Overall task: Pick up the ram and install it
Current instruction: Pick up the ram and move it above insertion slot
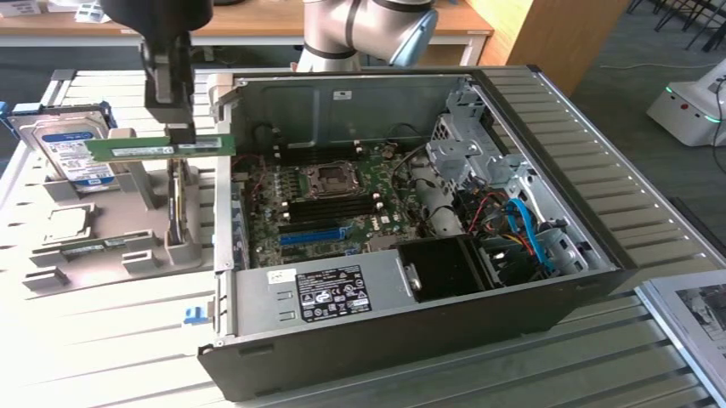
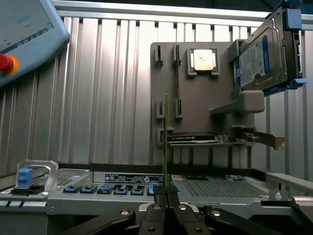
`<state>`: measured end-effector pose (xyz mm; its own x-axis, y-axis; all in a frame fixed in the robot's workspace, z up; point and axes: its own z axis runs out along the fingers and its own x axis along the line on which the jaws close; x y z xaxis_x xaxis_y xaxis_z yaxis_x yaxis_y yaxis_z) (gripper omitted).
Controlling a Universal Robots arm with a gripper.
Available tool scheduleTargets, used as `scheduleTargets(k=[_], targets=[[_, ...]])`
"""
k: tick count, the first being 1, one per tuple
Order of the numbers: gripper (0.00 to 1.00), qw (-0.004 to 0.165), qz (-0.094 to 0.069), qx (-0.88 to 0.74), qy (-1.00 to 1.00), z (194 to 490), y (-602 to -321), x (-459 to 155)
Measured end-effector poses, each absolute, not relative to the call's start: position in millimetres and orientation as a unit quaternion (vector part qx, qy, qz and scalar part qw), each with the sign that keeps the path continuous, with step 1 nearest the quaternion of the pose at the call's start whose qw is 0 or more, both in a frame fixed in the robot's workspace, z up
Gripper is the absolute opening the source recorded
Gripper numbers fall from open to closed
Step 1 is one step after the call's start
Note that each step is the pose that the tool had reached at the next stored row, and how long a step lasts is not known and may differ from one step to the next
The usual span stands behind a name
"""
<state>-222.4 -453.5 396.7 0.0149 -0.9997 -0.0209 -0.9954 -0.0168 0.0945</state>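
**Jaws closed on the ram, held above the holder beside the open computer**

The jaws are nearly shut and grip the ram, a long, thin green circuit-board stick. In the exterior view the black gripper reaches down from the top of the frame. The stick hangs level in it, lengthwise across the picture, with a pale label on its face. The jaws pinch it along its upper edge, nearer the end that points toward the computer.

The ram is in the air, touching nothing else. It hovers over a grey holder that lies on the slatted metal desk, on the exterior view's left. The stick's near end is just beside the wall of the open computer case but does not reach inside it.

In the wrist view the ram appears edge-on, as a thin upright line rising from between the closed jaws.

The grey holder carries other parts:
- A hard drive with a blue and white label stands tilted in a bracket.
- A square silver processor chip sits in a recess.
- A dark card lies in another slot.

Inside the case, the motherboard faces up. A square processor socket is near its middle. A row of black memory slots lies just below the socket, and a blue slot lies below those. A labelled power supply fills the near corner of the case.

The corner of a grey control pendant with a red button lies on the desk, away from the holder.
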Motion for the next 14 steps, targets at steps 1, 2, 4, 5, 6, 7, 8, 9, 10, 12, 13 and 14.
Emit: scheduleTargets(k=[1,2,4,5,6,7,8,9,10,12,13,14], targets=[[0.11,0.027,-0.041,0.712,-0.701,396.7,-453.5,-219.7],[0.11,0.027,-0.041,0.712,-0.701,396.7,-453.5,-217.3],[0.11,0.027,-0.041,0.712,-0.701,396.7,-453.5,-215.7],[0.11,0.027,-0.042,0.712,-0.701,396.7,-453.5,-215.8],[0.11,0.027,-0.042,0.712,-0.701,396.7,-453.5,-215.8],[0.11,0.027,-0.041,0.712,-0.701,396.7,-453.5,-215.8],[0.11,0.027,-0.041,0.712,-0.701,396.7,-453.5,-215.9],[0.11,0.027,-0.041,0.712,-0.700,396.7,-453.5,-216.1],[0.11,0.026,-0.041,0.712,-0.700,396.7,-453.5,-216.3],[0.11,0.025,-0.039,0.712,-0.700,396.7,-453.5,-216.8],[0.11,0.025,-0.039,0.713,-0.700,396.7,-453.5,-217.1],[0.11,0.024,-0.038,0.713,-0.700,396.7,-453.5,-217.3]])
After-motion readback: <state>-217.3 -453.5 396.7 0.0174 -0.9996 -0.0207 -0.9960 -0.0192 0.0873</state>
